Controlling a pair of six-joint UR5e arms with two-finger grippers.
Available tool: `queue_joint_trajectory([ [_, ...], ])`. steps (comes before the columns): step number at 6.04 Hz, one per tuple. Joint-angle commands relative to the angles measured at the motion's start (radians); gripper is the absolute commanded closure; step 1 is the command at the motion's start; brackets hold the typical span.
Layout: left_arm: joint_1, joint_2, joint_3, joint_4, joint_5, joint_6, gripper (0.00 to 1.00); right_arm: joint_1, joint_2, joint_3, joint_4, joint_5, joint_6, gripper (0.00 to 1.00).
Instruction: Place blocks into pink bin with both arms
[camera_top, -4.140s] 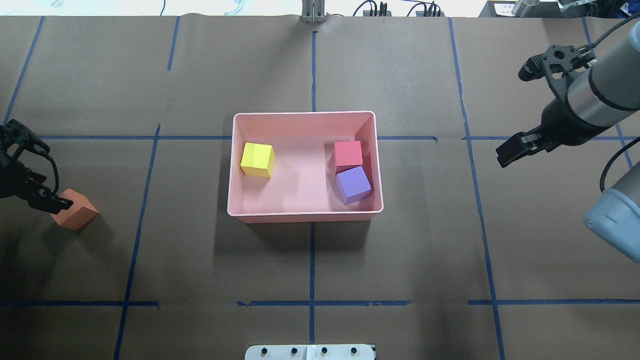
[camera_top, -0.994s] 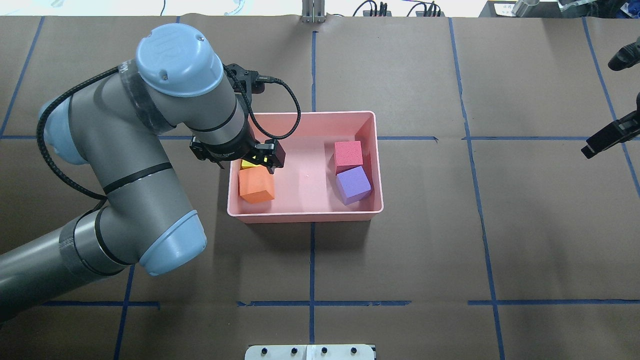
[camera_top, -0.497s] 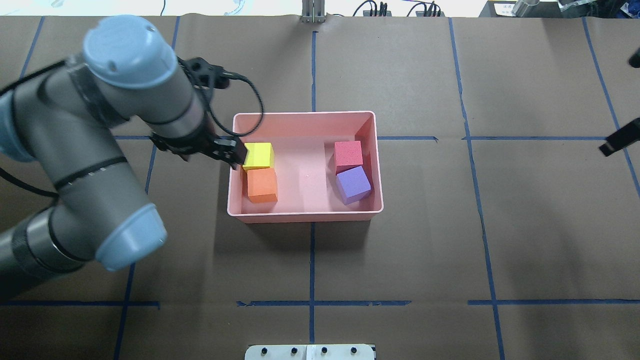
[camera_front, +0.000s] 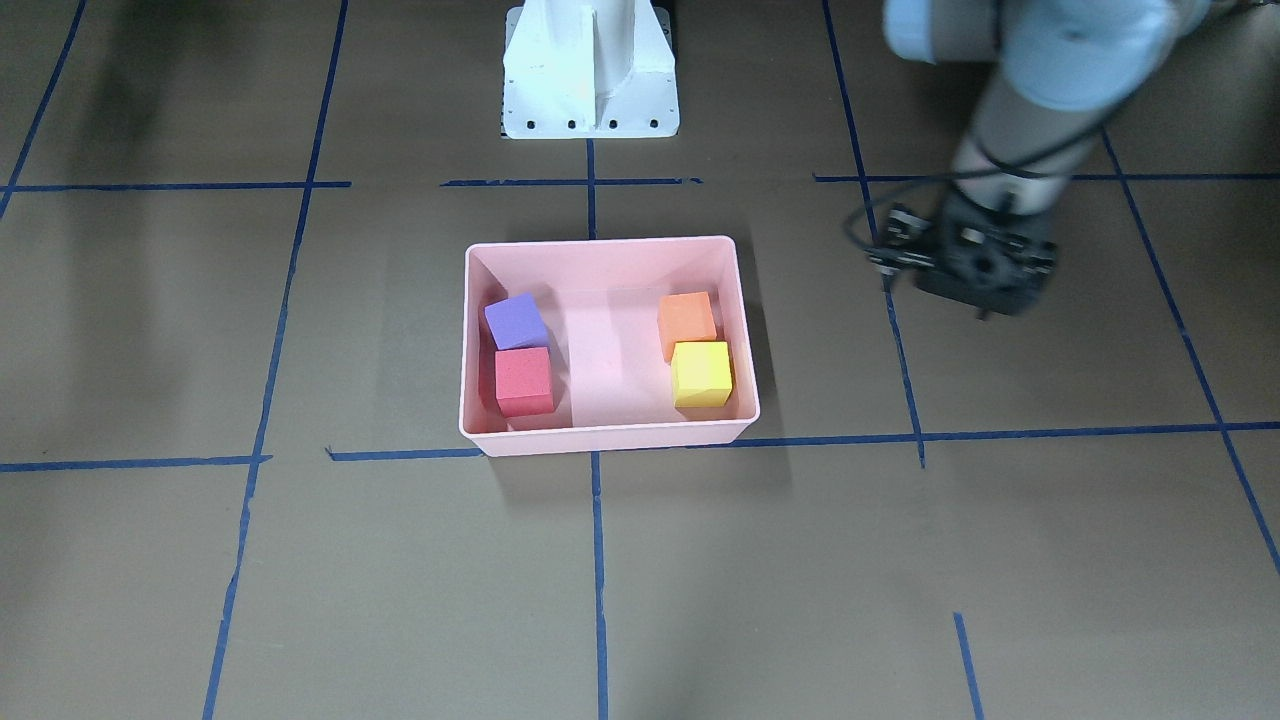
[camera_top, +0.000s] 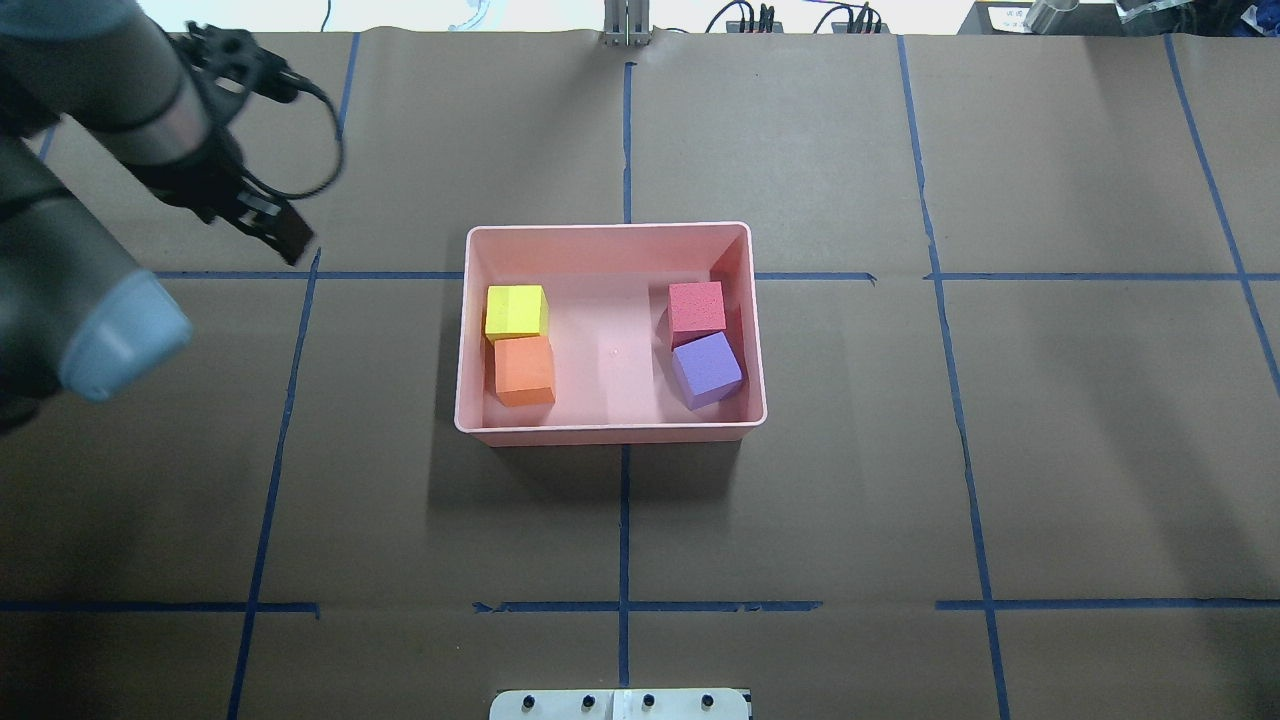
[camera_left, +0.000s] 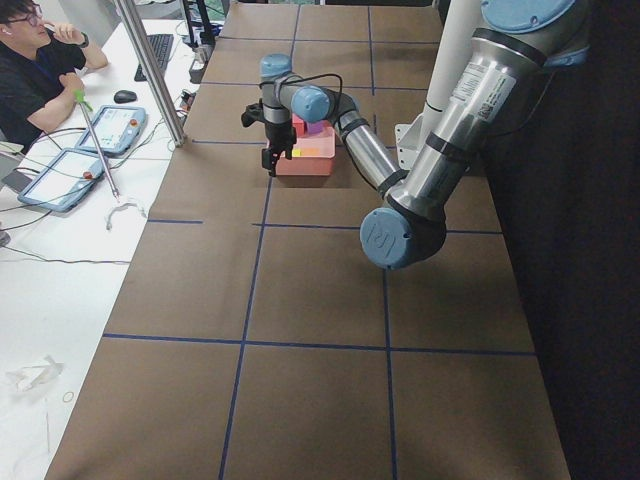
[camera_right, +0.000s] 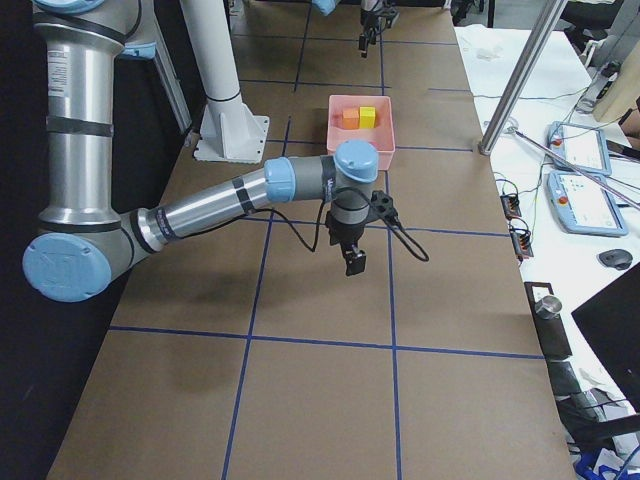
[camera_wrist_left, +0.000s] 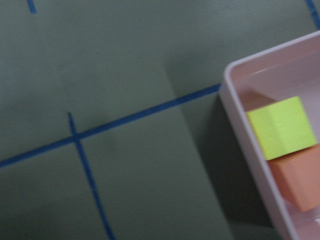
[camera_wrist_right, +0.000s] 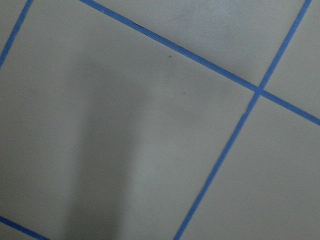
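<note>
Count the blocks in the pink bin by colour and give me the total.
Red block: 1
Purple block: 1
Yellow-green block: 1
Orange block: 1
Total: 4, all inside the pink bin.

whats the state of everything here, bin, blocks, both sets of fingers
pink bin: upright, holds all four blocks
yellow block: in the bin, beside the orange one
orange block: in the bin, flat on its floor
red block: in the bin, next to the purple one
purple block: in the bin, turned slightly askew
left fingers: clear of the bin, no block; open
right fingers: far from the bin, no block; open
</note>
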Motion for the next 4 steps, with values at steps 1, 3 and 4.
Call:
queue_joint_trajectory([
  [1,-0.277,0.125,0.150,-0.010,-0.117,0.422,0.00,0.123,-0.057,-0.107,0.006,0.020,-0.057,0.00],
  [3,-0.485,0.329,0.183,-0.033,-0.198,0.497,0.00,0.122,-0.041,-0.114,0.009,0.049,0.032,0.00],
  [4,-0.505,0.377,0.188,-0.051,-0.193,0.488,0.00,0.122,-0.038,-0.114,0.009,0.051,0.032,0.00],
])
